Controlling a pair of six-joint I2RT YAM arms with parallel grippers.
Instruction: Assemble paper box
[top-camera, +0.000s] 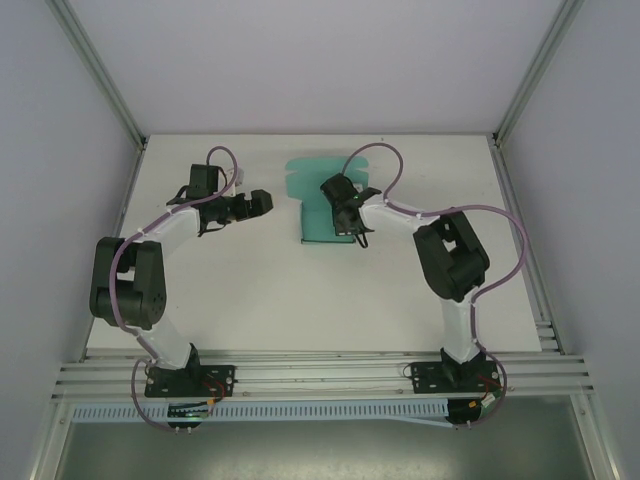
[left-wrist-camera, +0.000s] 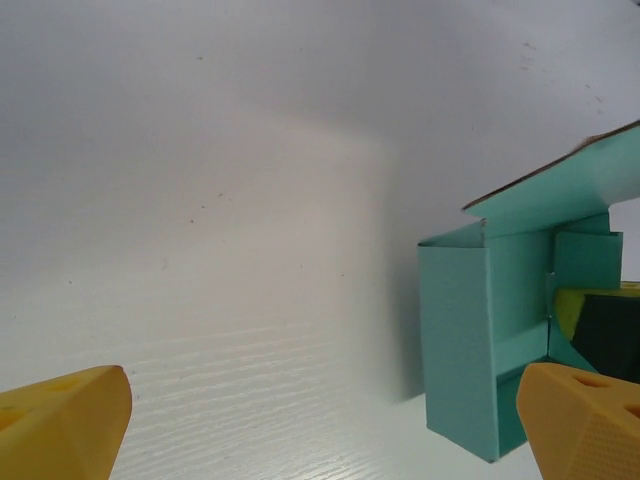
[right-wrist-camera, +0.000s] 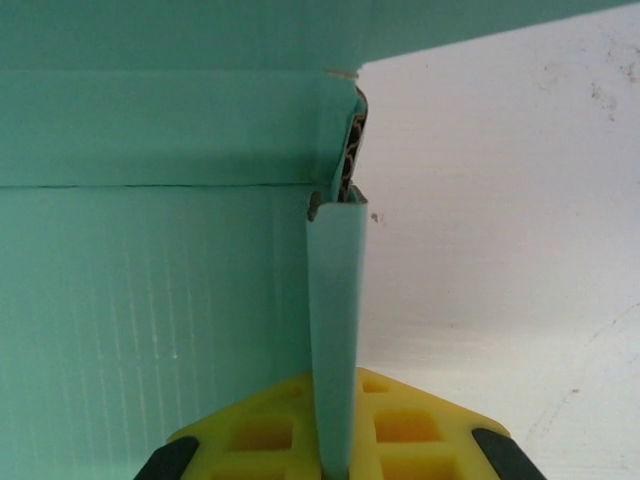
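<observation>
The teal paper box lies partly folded at the back middle of the white table, one flap spread flat behind it. My right gripper sits over the box's right side. In the right wrist view, that gripper is shut on an upright thin side wall of the paper box, whose floor spreads to the left. My left gripper hovers left of the box, apart from it. Its yellow fingertips stand wide open around bare table, with the paper box ahead to the right.
The white table is enclosed by pale walls with metal frame posts at left and right. An aluminium rail holding both arm bases runs along the near edge. The right arm's finger shows inside the box in the left wrist view.
</observation>
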